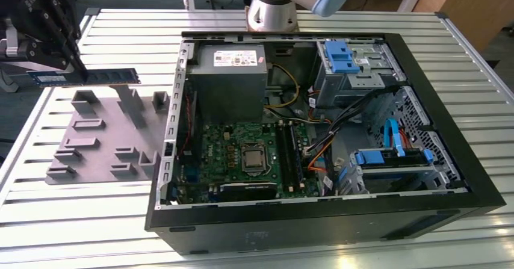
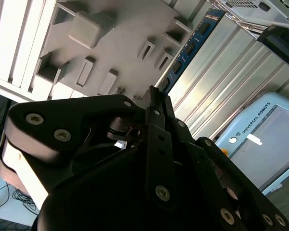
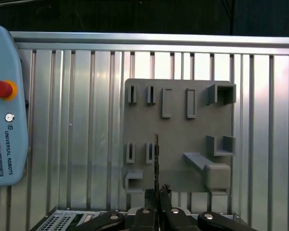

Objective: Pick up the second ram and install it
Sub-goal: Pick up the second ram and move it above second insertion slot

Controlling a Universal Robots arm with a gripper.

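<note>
Clearly the pick-up half of the job is done. In the exterior view the hand is closed on the second ram, pinching the stick near its middle so that it hangs level, long edge down, above the far end of the grey plastic tray. The stick is clear of the tray: it touches none of the upright blocks, and there is open air between its lower edge and the tray floor. The first wrist view agrees, looking straight down the thin edge of the board, with the two fingertips shut flat against its faces and the tray's slotted holders below, none of them holding a stick.

Installing it is what remains. The open computer case lies on the slatted worktop just beside the tray, on the exterior view's right, and the ram is well apart from it, not yet over its rim. Inside the case, the long black memory slots run along the motherboard on the side away from the tray. Whether one of those slots already carries a stick I cannot tell; they look uniformly dark. As I judge it, the task is roughly half done: gripped and raised, but neither carried across nor seated.
</note>
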